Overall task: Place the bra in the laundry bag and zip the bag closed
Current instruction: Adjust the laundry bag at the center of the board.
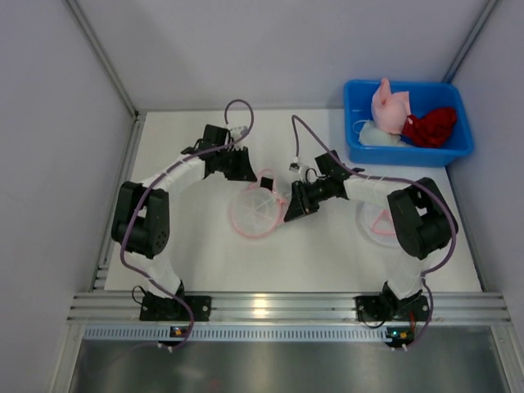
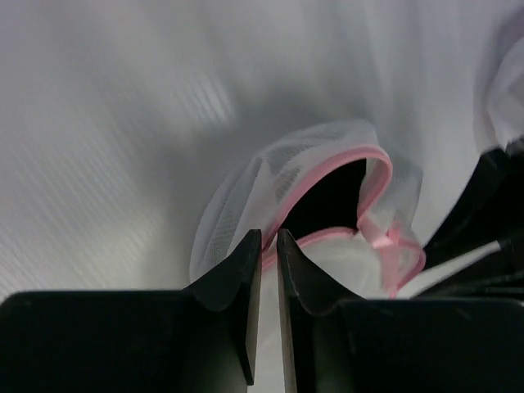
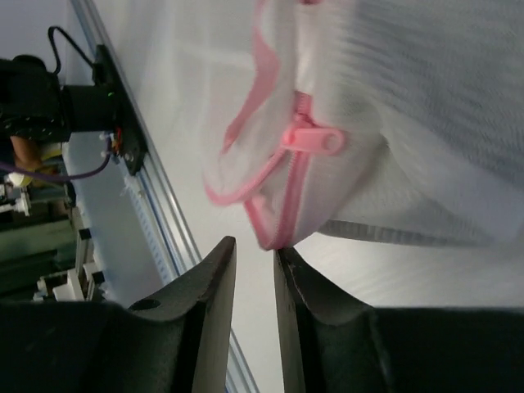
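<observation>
The round white mesh laundry bag (image 1: 256, 211) with pink trim lies mid-table. Its mouth gapes at the far side, and something black (image 1: 266, 177) shows inside it, also in the left wrist view (image 2: 327, 196). My left gripper (image 1: 249, 173) is at the bag's far rim, its jaws nearly closed on the pink edge (image 2: 268, 242). My right gripper (image 1: 287, 210) is at the bag's right side, slightly open. The bag's pink corner (image 3: 274, 237) touches one fingertip (image 3: 286, 260). The pink zipper pull (image 3: 312, 137) lies just beyond it.
A blue bin (image 1: 407, 151) at the back right holds pink (image 1: 390, 105), red (image 1: 430, 125) and white garments. A second mesh bag (image 1: 378, 219) lies under my right arm. Grey walls close in both sides, and a metal rail runs along the near edge.
</observation>
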### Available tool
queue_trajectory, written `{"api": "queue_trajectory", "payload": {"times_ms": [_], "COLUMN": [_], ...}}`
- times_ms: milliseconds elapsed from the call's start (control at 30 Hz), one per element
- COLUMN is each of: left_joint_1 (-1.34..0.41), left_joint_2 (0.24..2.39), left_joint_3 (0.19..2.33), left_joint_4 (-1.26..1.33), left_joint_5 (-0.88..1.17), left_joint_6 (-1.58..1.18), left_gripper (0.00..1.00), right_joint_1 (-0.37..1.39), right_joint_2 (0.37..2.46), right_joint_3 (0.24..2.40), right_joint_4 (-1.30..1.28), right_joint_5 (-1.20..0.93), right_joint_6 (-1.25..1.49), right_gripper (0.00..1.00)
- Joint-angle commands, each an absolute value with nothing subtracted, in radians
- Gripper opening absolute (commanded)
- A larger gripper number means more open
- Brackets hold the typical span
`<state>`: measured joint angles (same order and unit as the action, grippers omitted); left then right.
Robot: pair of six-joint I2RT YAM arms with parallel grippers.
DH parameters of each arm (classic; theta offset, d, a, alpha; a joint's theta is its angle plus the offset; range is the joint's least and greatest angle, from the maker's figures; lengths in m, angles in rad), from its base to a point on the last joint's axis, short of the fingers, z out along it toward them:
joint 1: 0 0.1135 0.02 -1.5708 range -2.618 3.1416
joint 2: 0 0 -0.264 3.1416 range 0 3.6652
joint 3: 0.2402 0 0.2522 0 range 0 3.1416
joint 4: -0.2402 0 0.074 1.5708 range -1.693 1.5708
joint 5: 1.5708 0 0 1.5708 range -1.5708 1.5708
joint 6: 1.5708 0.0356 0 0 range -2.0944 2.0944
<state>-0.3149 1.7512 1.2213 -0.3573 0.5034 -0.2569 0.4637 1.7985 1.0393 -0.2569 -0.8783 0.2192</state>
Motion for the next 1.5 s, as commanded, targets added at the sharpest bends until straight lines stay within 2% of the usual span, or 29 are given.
{"api": "queue_trajectory", "payload": {"times_ms": [0, 67, 100, 133, 233, 400, 600, 800, 1167, 1300, 1467], "left_joint_1": [-0.308, -0.302, -0.301, -0.290, -0.261, -0.229, -0.226, -0.219, -0.219, -0.216, -0.167], "left_joint_2": [1.812, 1.819, 1.816, 1.809, 1.728, 1.583, 1.489, 1.508, 1.410, 1.352, 1.339], "left_joint_3": [1.343, 1.367, 1.385, 1.388, 1.359, 1.229, 1.048, 1.008, 0.914, 0.900, 0.914], "left_joint_4": [-0.270, -0.268, -0.268, -0.270, -0.305, -0.380, -0.379, -0.374, -0.376, -0.374, -0.362], "left_joint_5": [0.545, 0.540, 0.545, 0.548, 0.549, 0.566, 0.589, 0.667, 0.681, 0.655, 0.655], "left_joint_6": [-0.268, -0.256, -0.250, -0.244, -0.210, -0.176, -0.209, -0.288, -0.305, -0.314, -0.354], "left_gripper": [0.19, 0.29, 0.33, 0.40, 0.47, 0.47, 0.56, 0.56, 0.55, 0.55, 0.57], "right_joint_1": [0.517, 0.514, 0.505, 0.499, 0.454, 0.405, 0.429, 0.483, 0.474, 0.463, 0.437], "right_joint_2": [1.692, 1.661, 1.631, 1.617, 1.571, 1.528, 1.627, 1.775, 1.974, 1.974, 1.887], "right_joint_3": [1.032, 1.035, 1.040, 1.051, 1.078, 1.137, 1.166, 1.181, 1.498, 1.600, 1.600], "right_joint_4": [-0.300, -0.371, -0.406, -0.437, -0.550, -0.474, -0.414, -0.440, -0.475, -0.520, -0.552], "right_joint_5": [-0.971, -0.973, -0.966, -0.962, -0.951, -0.845, -0.807, -0.759, -0.623, -0.607, -0.597], "right_joint_6": [0.170, 0.138, 0.117, 0.071, 0.009, 0.105, 0.209, 0.138, 0.072, 0.034, -0.026], "right_gripper": [0.28, 0.34, 0.41, 0.43, 0.47, 0.49, 0.51, 0.50, 0.49, 0.49, 0.53]}}
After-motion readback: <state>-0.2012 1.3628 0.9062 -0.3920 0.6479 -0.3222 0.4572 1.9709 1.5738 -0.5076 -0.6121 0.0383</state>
